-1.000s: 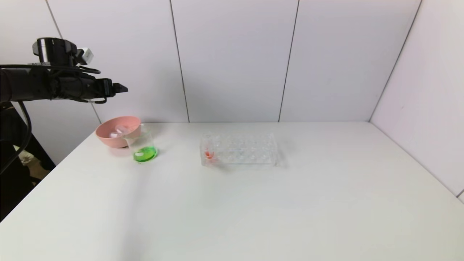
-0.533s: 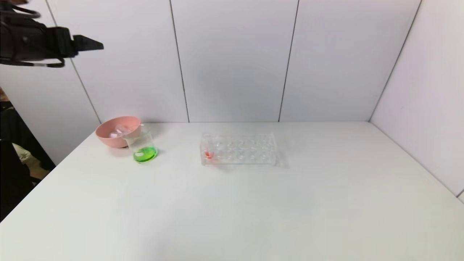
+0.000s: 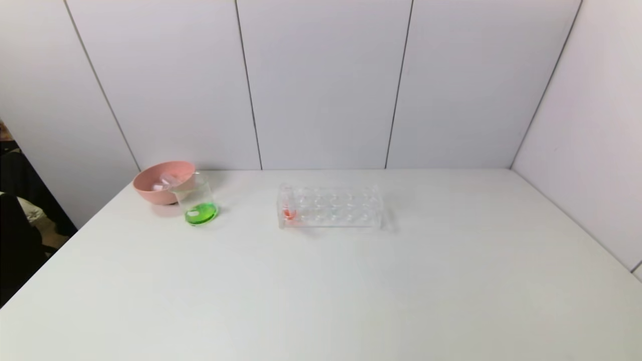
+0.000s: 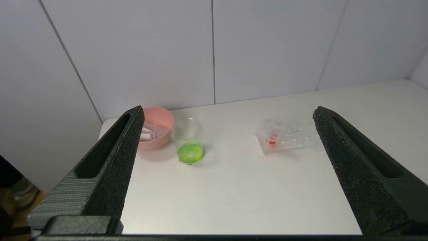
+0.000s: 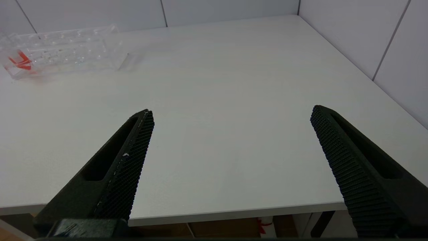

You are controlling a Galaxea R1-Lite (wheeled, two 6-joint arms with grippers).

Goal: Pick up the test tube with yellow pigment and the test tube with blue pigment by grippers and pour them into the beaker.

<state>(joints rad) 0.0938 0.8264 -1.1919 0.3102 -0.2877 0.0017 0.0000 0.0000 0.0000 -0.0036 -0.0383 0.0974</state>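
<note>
Table (image 3: 351, 291): we see a wide white top, walled by pale panels at the back and on the right.

Rack (image 3: 330, 212): we find a clear block with many holes near the middle of the far half of the table, well to the right of the bowl and beaker. One tube with red liquid (image 3: 288, 213) stands at its left end.

Left claw (image 4: 227, 113): we see it only in its own wrist view, fingers spread wide and holding nothing. It hangs raised above the near left part of the table, and the bowl, beaker and rack all lie well beyond its tips. The beaker (image 4: 190, 144) shows between the two fingers, nearer the one beside the bowl.

Right claw (image 5: 232, 112): we see it only in its own wrist view too, fingers spread wide and empty. It sits low at the near edge of the table, with the rack (image 5: 63, 50) far ahead and off to its left.

Bowl (image 3: 163, 181): pink, at the far left of the table by the wall. Pale clear pieces lie inside; we cannot tell what they are.

Beaker (image 3: 197, 204): clear, upright, just in front of and to the right of the bowl, close enough that we cannot tell whether they touch. Bright green liquid covers its bottom.

Yellow and blue tubes: we cannot pick them out with certainty in any view.
</note>
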